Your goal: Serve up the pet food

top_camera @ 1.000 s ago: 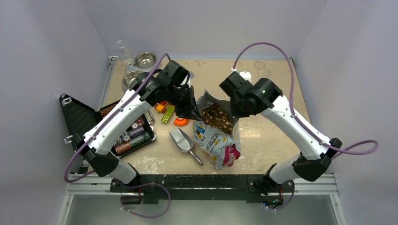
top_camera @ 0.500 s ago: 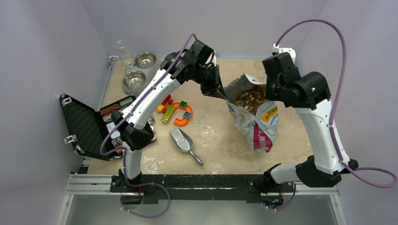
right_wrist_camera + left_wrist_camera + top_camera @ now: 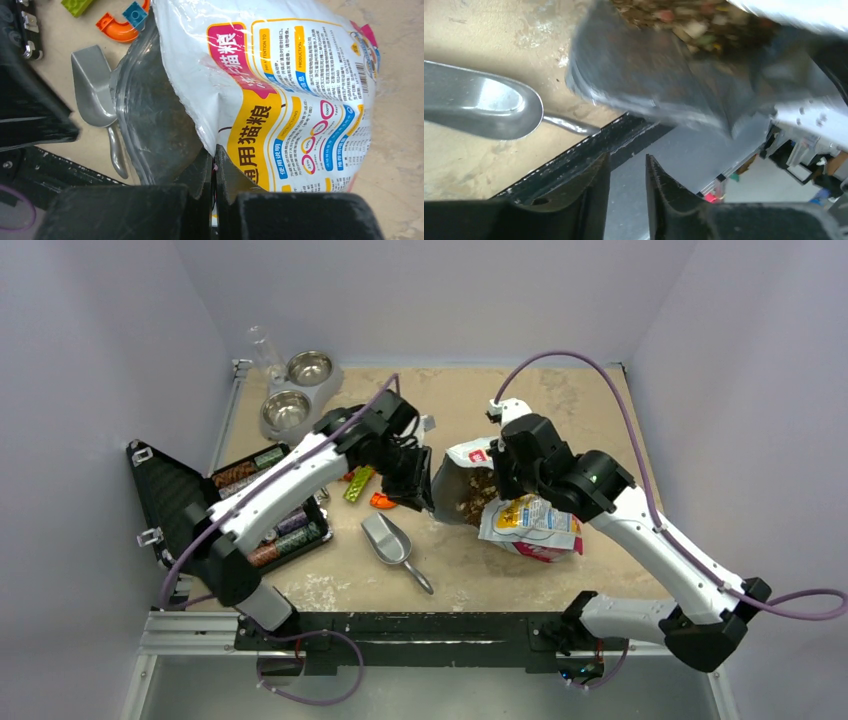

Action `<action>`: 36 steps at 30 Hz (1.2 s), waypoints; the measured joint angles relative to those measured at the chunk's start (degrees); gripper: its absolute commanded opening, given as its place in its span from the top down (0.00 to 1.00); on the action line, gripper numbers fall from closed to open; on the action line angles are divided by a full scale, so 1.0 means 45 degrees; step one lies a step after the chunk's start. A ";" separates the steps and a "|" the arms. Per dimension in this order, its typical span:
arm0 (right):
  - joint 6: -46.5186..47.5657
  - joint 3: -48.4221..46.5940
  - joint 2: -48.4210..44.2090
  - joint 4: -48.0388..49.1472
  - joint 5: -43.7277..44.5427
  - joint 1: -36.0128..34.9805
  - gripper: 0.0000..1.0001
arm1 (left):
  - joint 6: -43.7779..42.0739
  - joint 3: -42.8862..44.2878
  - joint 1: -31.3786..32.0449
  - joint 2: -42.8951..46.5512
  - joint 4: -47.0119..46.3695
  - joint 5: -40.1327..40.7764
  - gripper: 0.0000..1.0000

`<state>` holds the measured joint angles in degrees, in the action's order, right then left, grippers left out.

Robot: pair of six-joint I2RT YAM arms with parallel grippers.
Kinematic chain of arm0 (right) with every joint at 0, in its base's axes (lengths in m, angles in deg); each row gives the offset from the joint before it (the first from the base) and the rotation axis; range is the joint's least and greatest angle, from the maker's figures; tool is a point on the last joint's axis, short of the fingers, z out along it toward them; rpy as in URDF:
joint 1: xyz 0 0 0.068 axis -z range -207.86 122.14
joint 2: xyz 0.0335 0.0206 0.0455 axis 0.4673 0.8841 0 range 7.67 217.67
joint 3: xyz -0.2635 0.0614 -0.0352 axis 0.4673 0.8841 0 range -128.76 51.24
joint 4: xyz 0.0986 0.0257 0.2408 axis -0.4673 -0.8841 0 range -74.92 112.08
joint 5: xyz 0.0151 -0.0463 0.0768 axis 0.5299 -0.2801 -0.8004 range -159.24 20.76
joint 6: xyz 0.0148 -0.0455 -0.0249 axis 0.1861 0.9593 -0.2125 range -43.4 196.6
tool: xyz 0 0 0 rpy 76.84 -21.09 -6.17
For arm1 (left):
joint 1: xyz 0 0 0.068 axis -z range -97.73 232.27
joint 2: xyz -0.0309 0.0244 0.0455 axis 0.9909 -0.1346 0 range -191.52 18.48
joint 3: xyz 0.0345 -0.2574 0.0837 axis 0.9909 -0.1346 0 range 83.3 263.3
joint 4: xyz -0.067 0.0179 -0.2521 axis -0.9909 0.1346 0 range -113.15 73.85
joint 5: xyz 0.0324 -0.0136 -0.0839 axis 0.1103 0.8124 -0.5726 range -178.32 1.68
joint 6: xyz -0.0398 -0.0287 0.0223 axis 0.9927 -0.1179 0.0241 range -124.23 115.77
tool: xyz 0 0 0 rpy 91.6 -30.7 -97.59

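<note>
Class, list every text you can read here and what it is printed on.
"用猫粮": yellow panel of the pet food bag.
"猫粮": its pink panel.
"PAY ATTENTION TO", "PRODUCTION", "INSTRUCTIONS": bag headings.
Fine print and barcode digits: too small to read.

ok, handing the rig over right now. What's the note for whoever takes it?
Left tool: open, empty, beside the mouth of the cat food bag.
Right tool: shut on the bag's rim. The bag lies on its side, mouth toward the left arm.
Kibble: in the bag, none seen outside it.
Metal scoop: lying free near the bag's mouth, empty.
Steel bowls: far left corner, no kibble visible in them.
Done: bag open.
Left: scoop the kibble and fill a bowl.
</note>
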<state>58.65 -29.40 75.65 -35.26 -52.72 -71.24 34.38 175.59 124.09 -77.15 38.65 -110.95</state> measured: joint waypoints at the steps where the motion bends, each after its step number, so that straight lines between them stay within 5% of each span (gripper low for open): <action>1: -0.0005 0.0311 -0.0165 0.0272 -0.0296 -0.0039 1.00 | -0.0175 -0.0384 -0.0019 0.0787 -0.0010 0.0015 0.54; 6: 0.0267 0.1316 -0.1345 0.0928 -0.0777 0.0005 1.00 | -0.0588 -0.1467 -0.0044 0.4906 -0.0806 0.0287 0.48; 12: 0.0806 0.1331 -0.1666 0.0544 -0.0758 0.0005 1.00 | -0.0602 -0.2346 -0.0831 0.6732 -0.1064 0.1443 0.50; 17: 0.0903 0.1433 -0.1909 0.0495 -0.1341 0.0053 1.00 | -0.0432 -0.2414 -0.2263 0.4711 -0.1054 0.1724 0.52; 24: 0.0296 0.2574 -0.2011 0.1166 -0.3269 -0.0063 1.00 | 0.0301 -0.2594 -0.2448 0.0826 -0.2011 0.0350 0.54; 36: -0.0554 0.2856 -0.3099 0.1001 -0.2599 -0.0005 1.00 | 0.2084 -0.0641 0.0481 -0.2900 -0.3730 -0.1292 0.52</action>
<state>56.16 -16.55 61.71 -30.76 -64.42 -71.26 43.75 172.71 126.25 -90.20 21.87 -116.77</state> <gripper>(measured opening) 0.007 0.451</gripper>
